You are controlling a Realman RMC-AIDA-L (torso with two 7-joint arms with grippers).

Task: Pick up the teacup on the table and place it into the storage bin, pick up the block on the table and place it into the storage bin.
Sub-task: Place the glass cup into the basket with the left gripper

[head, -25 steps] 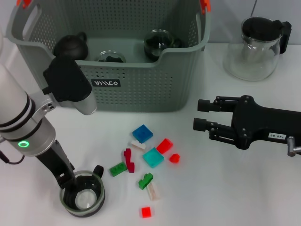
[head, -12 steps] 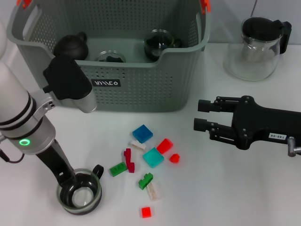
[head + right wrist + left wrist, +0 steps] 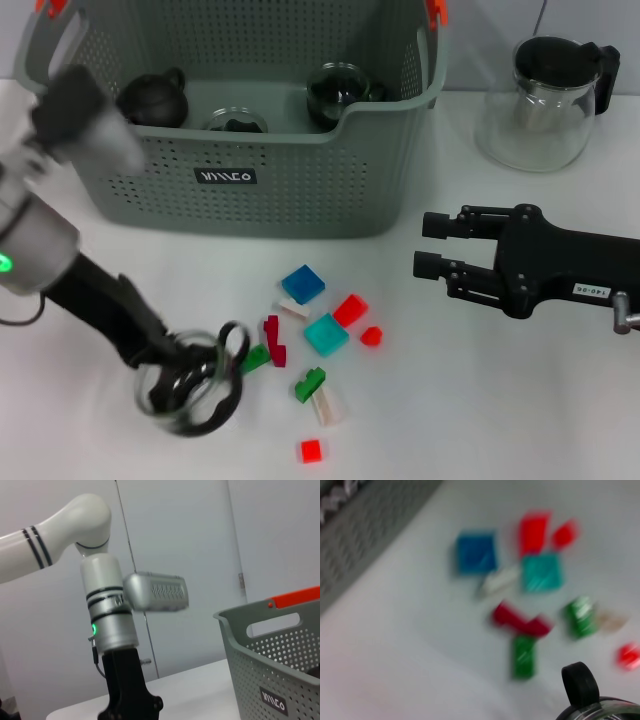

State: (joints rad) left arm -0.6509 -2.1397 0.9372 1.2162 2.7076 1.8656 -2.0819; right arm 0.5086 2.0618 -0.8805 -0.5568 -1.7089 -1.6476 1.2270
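The teacup [image 3: 190, 395], clear glass with a black handle, hangs tilted just above the table at the front left. My left gripper [image 3: 165, 358] is shut on its rim. The left wrist view shows its handle [image 3: 580, 684] at the frame's edge. Several small blocks lie to its right, among them a blue block [image 3: 302, 284], a teal block [image 3: 325, 334], a red block [image 3: 350, 309] and a green block [image 3: 310, 383]. The grey-green perforated storage bin [image 3: 300, 180] stands behind them. My right gripper [image 3: 422, 245] hovers open at the right, holding nothing.
A black teapot [image 3: 150, 98] and glass cups [image 3: 340, 90] sit inside the bin. A glass pitcher with a black lid [image 3: 545, 100] stands at the back right. In the right wrist view the bin's corner [image 3: 280, 680] lies to the right of the left arm [image 3: 107, 625].
My left arm has swung and raised the teacup off the table, shifting it slightly right and tipping it. The right arm has not moved.
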